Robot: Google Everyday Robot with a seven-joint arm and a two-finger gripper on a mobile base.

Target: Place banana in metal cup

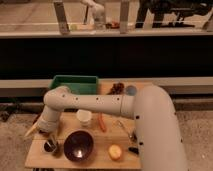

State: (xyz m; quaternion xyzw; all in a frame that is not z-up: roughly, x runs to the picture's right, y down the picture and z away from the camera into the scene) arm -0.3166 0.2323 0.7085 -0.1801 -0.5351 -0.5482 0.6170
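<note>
At the left edge of the wooden table [105, 159], my gripper [39, 128] hangs low, at the end of my white arm [100, 104], which reaches across the tabletop from the big rounded shoulder housing on the right. The banana [31, 130] sticks out from the gripper to the left, pale yellow and tapering to a point, tilted down and outward past the table's edge. It looks held there, but I cannot tell how wide my fingers are set, since the wrist hides them.

The metal cup [49, 146] stands on the table just below and slightly right of the gripper, small, dark and shiny. The banana is above and to the left of it, not inside it. Just beside the cup on the right sits the wide dark purple bowl [78, 145]. Behind the bowl is a white cup [84, 116], and next to that lies a thin orange-red stick [102, 122]. A round yellow-orange fruit [115, 152] rests right of the bowl. A green bin [75, 83] stands at the table's far side.
</note>
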